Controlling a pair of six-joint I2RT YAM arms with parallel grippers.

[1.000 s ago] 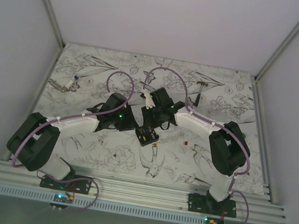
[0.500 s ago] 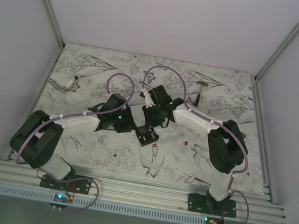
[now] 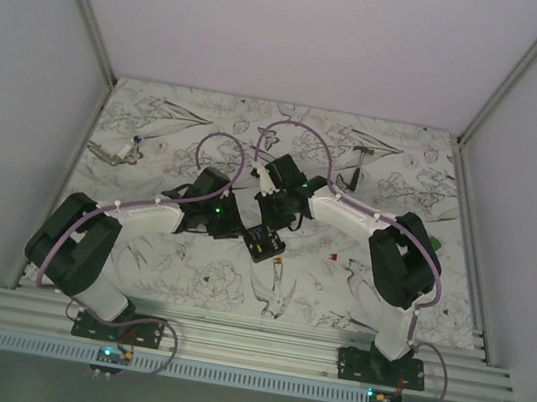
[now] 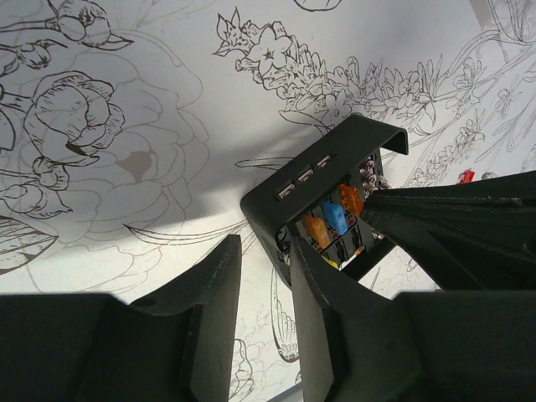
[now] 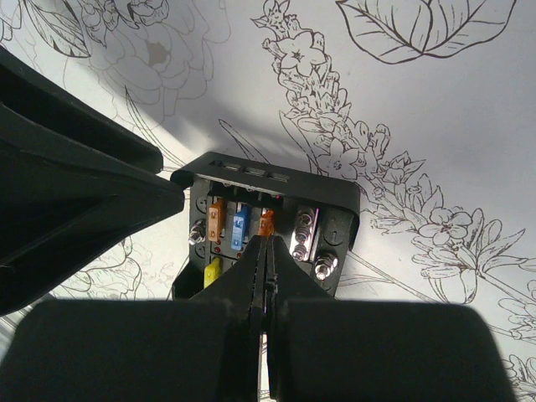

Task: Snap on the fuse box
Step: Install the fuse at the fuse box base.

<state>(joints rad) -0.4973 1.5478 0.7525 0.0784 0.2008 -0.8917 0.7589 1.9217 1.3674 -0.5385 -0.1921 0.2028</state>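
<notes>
The fuse box (image 3: 263, 244) is a small black open box lying mid-table, with orange, blue and yellow fuses on its face. In the left wrist view the fuse box (image 4: 322, 180) sits just past my left gripper (image 4: 264, 243), which is open; its right finger (image 4: 327, 301) overlaps the box's near corner. My left gripper (image 3: 240, 229) is on the box's left side in the top view. My right gripper (image 5: 266, 241) is shut, its tips over the fuse box (image 5: 331, 197) face at an orange fuse (image 5: 267, 220). It stands over the box's far side in the top view (image 3: 273, 214).
A small hammer (image 3: 365, 151) lies at the back right and a dark tool (image 3: 351, 178) is beside the right arm. A metal piece (image 3: 119, 150) lies at the far left. A small red bit (image 3: 335, 258) and an orange bit (image 3: 280, 260) lie near the box.
My right gripper has moved a little left and down onto the box's face. My left arm's elbow has shifted slightly right. The box has stayed in place.
</notes>
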